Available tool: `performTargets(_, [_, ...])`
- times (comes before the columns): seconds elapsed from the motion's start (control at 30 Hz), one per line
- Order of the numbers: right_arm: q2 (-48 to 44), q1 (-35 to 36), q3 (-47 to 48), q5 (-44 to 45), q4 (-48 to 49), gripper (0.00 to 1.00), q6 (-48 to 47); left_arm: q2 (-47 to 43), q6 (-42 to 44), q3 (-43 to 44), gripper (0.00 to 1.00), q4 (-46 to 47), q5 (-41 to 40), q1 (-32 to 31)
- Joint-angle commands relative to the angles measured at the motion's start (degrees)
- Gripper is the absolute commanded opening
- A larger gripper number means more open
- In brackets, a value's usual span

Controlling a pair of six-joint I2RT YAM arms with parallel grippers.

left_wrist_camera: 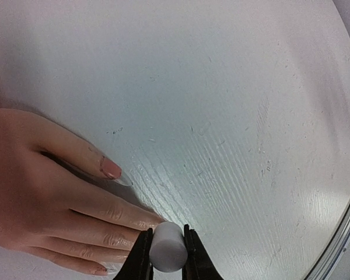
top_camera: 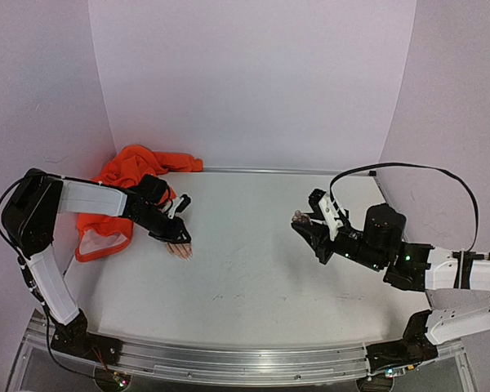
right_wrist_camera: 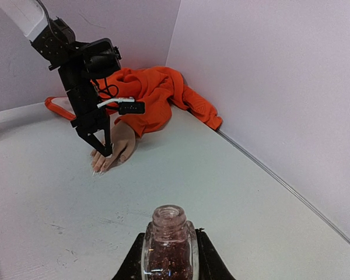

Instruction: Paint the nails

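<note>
The flesh-coloured mannequin hand [top_camera: 180,250] lies palm down on the table, its orange sleeve [top_camera: 131,173] bunched at the back left. My left gripper [top_camera: 174,235] hovers right over its fingers and is shut on a white cylindrical cap [left_wrist_camera: 166,249]. In the left wrist view the hand [left_wrist_camera: 41,198] fills the lower left. The thumb nail [left_wrist_camera: 111,169] looks pinkish; the middle fingertips are hidden behind the cap. My right gripper [top_camera: 310,233] is at the right, shut on an open glass bottle [right_wrist_camera: 168,239] of dark glitter polish, held upright above the table.
White walls close in the table on the left, back and right. A metal rail [top_camera: 229,359] runs along the near edge. The orange fabric also shows in the right wrist view [right_wrist_camera: 157,93], behind the left arm [right_wrist_camera: 84,76].
</note>
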Motion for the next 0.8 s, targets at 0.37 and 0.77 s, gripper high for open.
performTargets(0.37, [-0.6, -0.3, 0.4, -0.4, 4.6, 0.00, 0.6, -0.3, 0.4, 1.5, 0.00, -0.9, -0.2, 0.3])
performTargets(0.77, [-0.9, -0.3, 0.3, -0.4, 4.6, 0.00, 0.8, -0.9, 0.0, 0.5, 0.00, -1.1, -0.1, -0.3])
